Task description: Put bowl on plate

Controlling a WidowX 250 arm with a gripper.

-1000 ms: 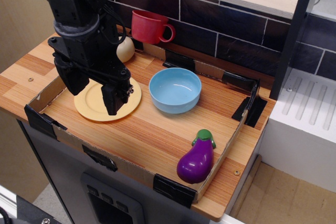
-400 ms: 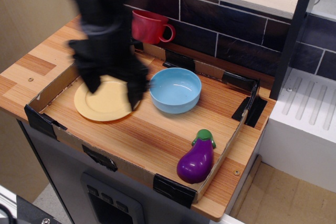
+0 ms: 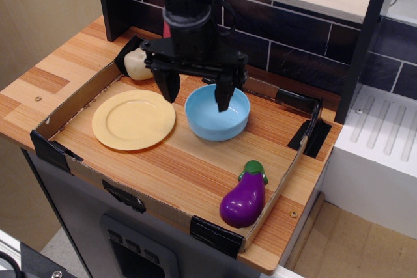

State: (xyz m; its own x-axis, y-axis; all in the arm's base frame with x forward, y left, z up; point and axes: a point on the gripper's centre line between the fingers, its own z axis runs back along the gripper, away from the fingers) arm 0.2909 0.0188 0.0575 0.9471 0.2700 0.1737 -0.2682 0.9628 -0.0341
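Note:
The light-blue glossy bowl (image 3: 217, 116) sits upright in the middle of the cardboard tray. The pale yellow plate (image 3: 133, 120) lies flat to its left, bare. My black gripper (image 3: 196, 94) hangs open over the bowl's back left rim: one finger is outside the bowl on its left side, the other reaches over the bowl's inside. It holds nothing. The bowl and plate stand apart, close to each other.
A purple eggplant (image 3: 244, 198) lies at the tray's front right. A cream egg-shaped object (image 3: 137, 64) sits at the back left. The red mug is mostly hidden behind my arm. The low cardboard tray wall (image 3: 68, 105) rings the area; a dark tiled wall stands behind.
My gripper has moved right and back, from over the plate to over the bowl's left rim. The plate is now uncovered. Bowl, plate and eggplant have not moved.

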